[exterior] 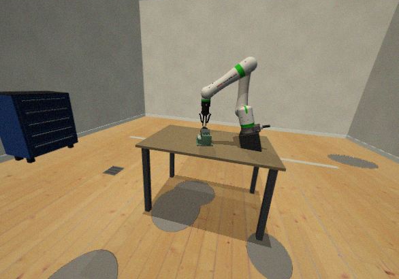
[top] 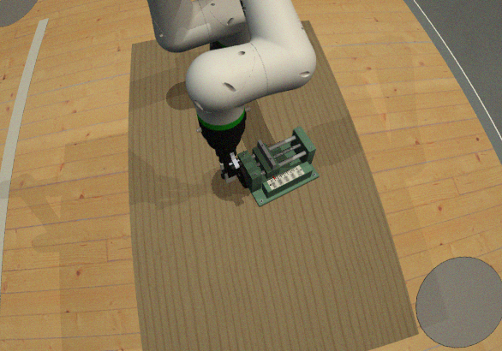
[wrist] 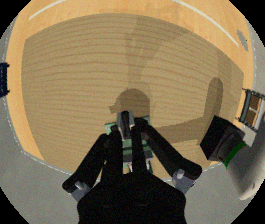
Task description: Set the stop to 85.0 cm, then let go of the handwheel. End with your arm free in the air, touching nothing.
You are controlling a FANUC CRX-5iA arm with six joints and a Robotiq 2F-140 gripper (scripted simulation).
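A small green stop fixture stands on the table, with grey guide rods, a sliding stop block and a white scale strip along its front. The red pointer sits near the scale's left end. A dark handwheel with a small handle is at the fixture's left end. My gripper comes down from above and is shut on the handwheel's handle. In the wrist view the fingers hide most of the fixture.
The wooden table carries the fixture and the arm's black base. A blue drawer cabinet stands far left on the floor. The arm's elbow hangs over the table behind the fixture.
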